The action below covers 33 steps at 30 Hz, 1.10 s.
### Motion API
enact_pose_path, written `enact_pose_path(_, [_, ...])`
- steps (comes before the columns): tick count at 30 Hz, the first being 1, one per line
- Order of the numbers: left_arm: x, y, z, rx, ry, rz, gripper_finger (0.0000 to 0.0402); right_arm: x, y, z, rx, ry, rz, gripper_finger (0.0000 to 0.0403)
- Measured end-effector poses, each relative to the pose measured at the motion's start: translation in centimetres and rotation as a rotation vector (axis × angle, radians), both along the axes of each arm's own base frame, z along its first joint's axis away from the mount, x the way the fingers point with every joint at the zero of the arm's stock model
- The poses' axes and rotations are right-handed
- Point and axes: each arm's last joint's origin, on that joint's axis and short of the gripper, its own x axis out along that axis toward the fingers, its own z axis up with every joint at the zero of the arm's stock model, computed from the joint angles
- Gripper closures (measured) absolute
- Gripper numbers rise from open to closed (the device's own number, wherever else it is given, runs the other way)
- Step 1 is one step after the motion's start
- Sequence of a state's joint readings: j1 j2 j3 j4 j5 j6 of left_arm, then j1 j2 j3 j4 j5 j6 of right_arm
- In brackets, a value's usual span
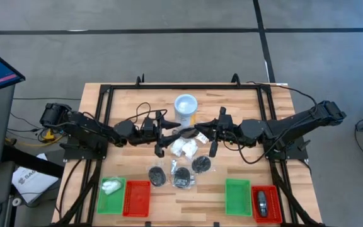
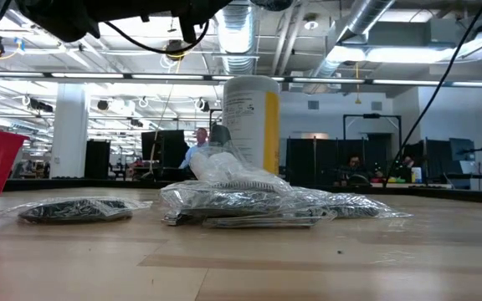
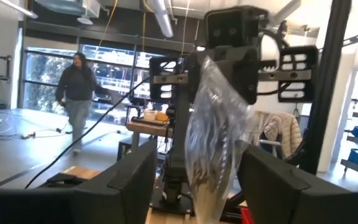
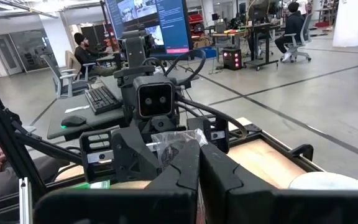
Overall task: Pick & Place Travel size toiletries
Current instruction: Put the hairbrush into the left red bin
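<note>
Both grippers meet level above the table's middle, in front of the white tub. My right gripper is shut on a clear-wrapped dark packet, which also shows in the high view as a dark packet. My left gripper is open, one finger on each side of the hanging packet. Below them, white packets and three black round packets lie flat on the table. White packets lie in the left green tray. A dark grey piece lies in the right red tray. My right gripper pinches the packet's upper end between its two fingers, coming level from the table's right. The packet is lifted clear and hangs slack below the fingers, slightly tilted, between my left gripper's open fingers.
A red tray sits beside the left green tray, and a green tray beside the right red one, all along the near edge. The tub stands behind the packet pile. Black frame rails border the table. People show in the room beyond.
</note>
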State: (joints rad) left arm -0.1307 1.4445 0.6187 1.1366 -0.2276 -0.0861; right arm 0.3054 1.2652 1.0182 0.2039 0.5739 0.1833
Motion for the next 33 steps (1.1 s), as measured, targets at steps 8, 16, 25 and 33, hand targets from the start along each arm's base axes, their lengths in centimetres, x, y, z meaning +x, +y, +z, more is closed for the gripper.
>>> enact_pose_path(8, [0.14,-0.25,0.33,0.037,-0.01,-0.07,0.0362,0.0,0.0,-0.1,-0.003,0.01,0.0,0.0403])
enact_pose_path(16, [0.17,-0.22,0.24,0.046,0.0,-0.056,0.0399,-0.01,0.0,-0.18,-0.006,0.019,0.0,0.0403])
enact_pose_path(25, [0.19,-0.34,-0.07,0.043,0.028,-0.046,0.04,-0.02,0.05,-0.25,-0.015,0.027,0.003,0.0403])
enact_pose_path(33, [0.17,-0.69,-0.29,0.043,0.049,-0.044,0.0401,-0.09,0.34,-0.45,-0.04,0.052,0.017,0.0376])
